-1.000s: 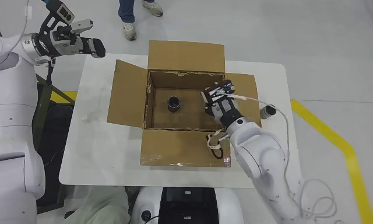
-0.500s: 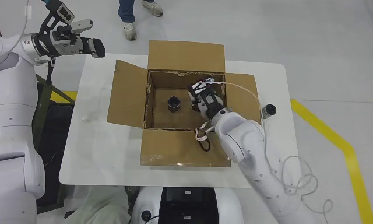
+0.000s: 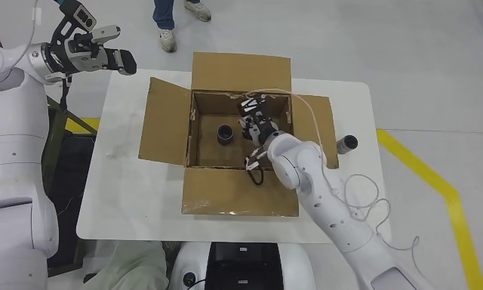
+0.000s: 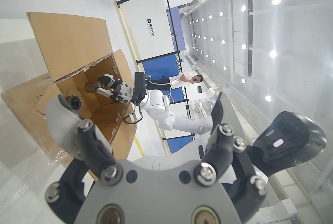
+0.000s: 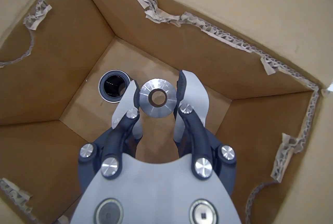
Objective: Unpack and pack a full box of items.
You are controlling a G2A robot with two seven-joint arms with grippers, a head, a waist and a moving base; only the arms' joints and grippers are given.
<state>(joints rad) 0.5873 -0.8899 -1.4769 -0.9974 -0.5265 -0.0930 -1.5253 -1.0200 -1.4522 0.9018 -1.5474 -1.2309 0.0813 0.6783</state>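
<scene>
Packing, seemingly: right fingers (image 5: 192,89) clamped on steel cylinder (image 5: 145,100), hanging inside box (image 3: 226,192), second cylinder (image 3: 225,133) at 9 o'clock. Next: lowering upright, then releasing. Left fingers (image 4: 65,115) wide apart, empty.

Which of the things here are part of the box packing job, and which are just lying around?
Job: cardboard box; metal cylinder in the right gripper, over the box; second cylinder standing inside; third cylinder beside the box.
Lying about: white table; yellow floor line; left gripper, open, empty.
</scene>
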